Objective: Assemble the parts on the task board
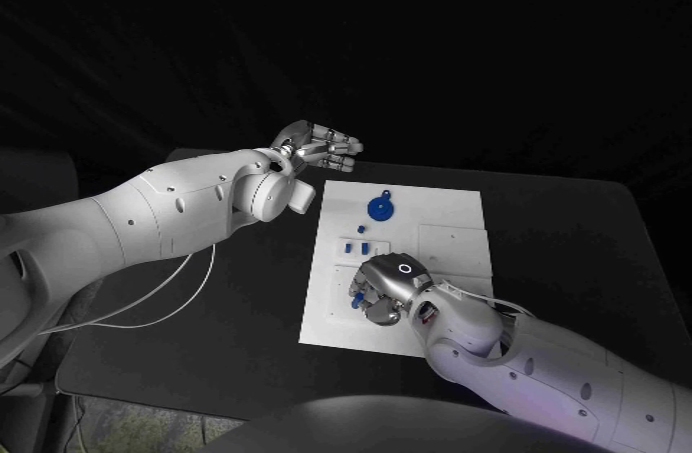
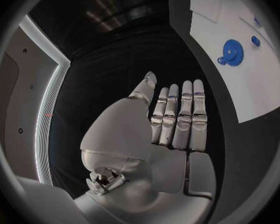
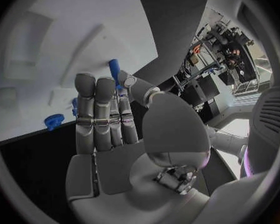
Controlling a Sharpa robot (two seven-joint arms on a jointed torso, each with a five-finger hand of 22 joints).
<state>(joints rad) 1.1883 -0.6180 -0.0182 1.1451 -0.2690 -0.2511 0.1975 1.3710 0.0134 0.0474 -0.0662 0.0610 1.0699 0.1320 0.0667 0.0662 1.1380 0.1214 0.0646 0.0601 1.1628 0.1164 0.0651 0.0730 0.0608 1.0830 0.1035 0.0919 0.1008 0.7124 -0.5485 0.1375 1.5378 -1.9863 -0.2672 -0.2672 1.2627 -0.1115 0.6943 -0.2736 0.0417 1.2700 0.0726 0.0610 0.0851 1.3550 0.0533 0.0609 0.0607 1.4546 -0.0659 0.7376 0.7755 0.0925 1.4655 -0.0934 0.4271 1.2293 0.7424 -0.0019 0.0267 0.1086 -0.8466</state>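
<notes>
the right silver hand [image 1: 387,291] rests low over the white rectangular task board [image 1: 447,235]; its wrist view shows the thumb and a finger pinching a small blue peg [image 3: 114,67]. the left silver hand [image 1: 320,145] hovers flat beyond the board's corner, fingers together, holding nothing. a blue toothed gear [image 1: 379,209] lies on the board's far part.
</notes>
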